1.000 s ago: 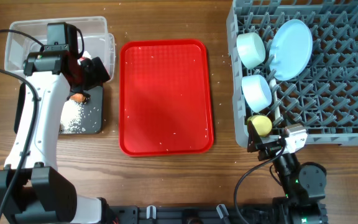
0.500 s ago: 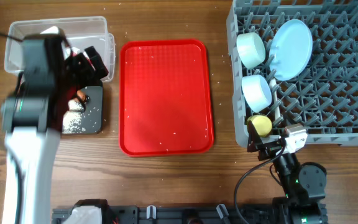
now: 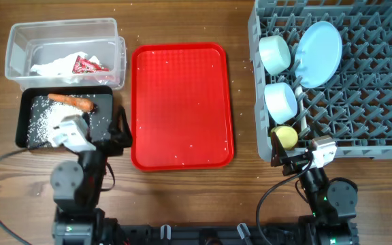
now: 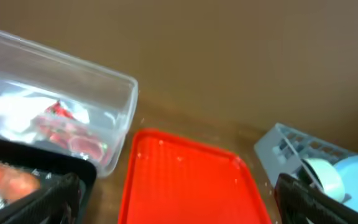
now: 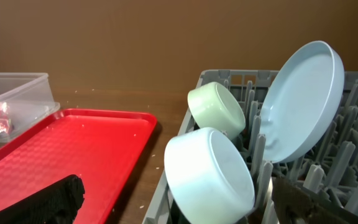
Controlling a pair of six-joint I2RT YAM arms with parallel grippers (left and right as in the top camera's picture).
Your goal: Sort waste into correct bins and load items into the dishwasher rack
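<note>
The clear tub (image 3: 19, 41) at the back left holds the white napkin (image 3: 50, 67) and the red wrapper (image 3: 84, 65). The black tray (image 3: 24, 139) in front of it holds the carrot (image 3: 69, 101) and rice grains (image 3: 41, 121). The grey rack (image 3: 359, 116) on the right holds the green bowl (image 3: 275, 53), blue plate (image 3: 318, 53), blue bowl (image 3: 281, 101), yellow cup (image 3: 285, 136) and a white spoon (image 3: 303, 117). My left gripper (image 3: 118, 136) is open and empty by the black tray's front right corner. My right gripper (image 3: 286, 160) is open and empty at the rack's front left corner.
The flat red serving tray (image 3: 182, 102) lies in the middle with a few rice grains on it. It also shows in the left wrist view (image 4: 185, 186) and the right wrist view (image 5: 61, 149). Loose grains dot the wooden table near the rack.
My left arm has drawn back from above the two bins to the table's front left, so the clear tub now shows in full and the black tray in part. The right arm has not moved.
</note>
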